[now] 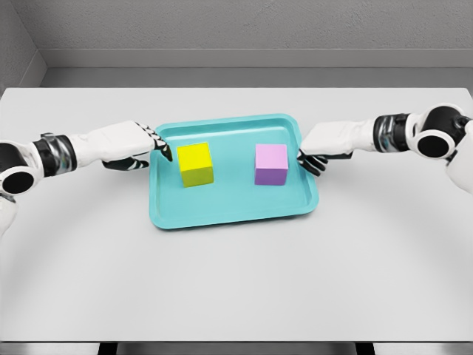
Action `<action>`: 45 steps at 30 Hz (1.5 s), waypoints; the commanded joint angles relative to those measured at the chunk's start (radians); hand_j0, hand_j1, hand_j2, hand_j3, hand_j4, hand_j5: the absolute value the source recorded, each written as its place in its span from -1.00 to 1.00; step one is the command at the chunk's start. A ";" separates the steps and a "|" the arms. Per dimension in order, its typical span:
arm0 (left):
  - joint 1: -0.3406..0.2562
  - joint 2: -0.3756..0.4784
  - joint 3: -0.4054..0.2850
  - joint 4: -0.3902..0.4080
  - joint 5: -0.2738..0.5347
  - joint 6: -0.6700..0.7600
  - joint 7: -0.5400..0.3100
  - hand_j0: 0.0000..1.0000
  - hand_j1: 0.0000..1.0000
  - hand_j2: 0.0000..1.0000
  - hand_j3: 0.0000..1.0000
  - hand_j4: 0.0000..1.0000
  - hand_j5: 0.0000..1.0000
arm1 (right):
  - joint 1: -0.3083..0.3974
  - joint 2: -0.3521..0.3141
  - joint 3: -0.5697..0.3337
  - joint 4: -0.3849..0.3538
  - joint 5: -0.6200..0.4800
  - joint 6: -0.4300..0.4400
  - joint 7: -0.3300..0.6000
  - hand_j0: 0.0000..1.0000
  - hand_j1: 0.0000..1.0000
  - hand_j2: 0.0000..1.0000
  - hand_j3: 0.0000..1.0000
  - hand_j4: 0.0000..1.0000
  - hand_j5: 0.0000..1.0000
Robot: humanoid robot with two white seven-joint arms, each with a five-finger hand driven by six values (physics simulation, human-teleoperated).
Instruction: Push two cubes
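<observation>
We see one teal tray [229,214] on a pale grey table [236,281], grey walls behind. On the tray sit two cubes, well apart: a yellow cube [196,164] left, a purple cube [271,164] right. Our left hand [137,146] reaches over the tray's left rim, fingers relaxed and holding nothing, tips near the yellow cube. Our right hand [325,146] rests at the right rim, fingers loose, near the purple one. Nothing lies between hands and cubes.

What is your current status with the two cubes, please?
Left hand and right hand open at tray edges. Yellow cube, pink cube apart, untouched. Nothing between them.
</observation>
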 commanded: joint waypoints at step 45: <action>-0.009 -0.070 -0.003 0.017 0.004 0.003 0.000 0.14 0.14 0.14 0.14 0.14 0.14 | -0.043 0.100 0.072 0.094 -0.003 0.005 0.000 -0.81 -0.81 -0.81 -0.81 -0.81 -0.81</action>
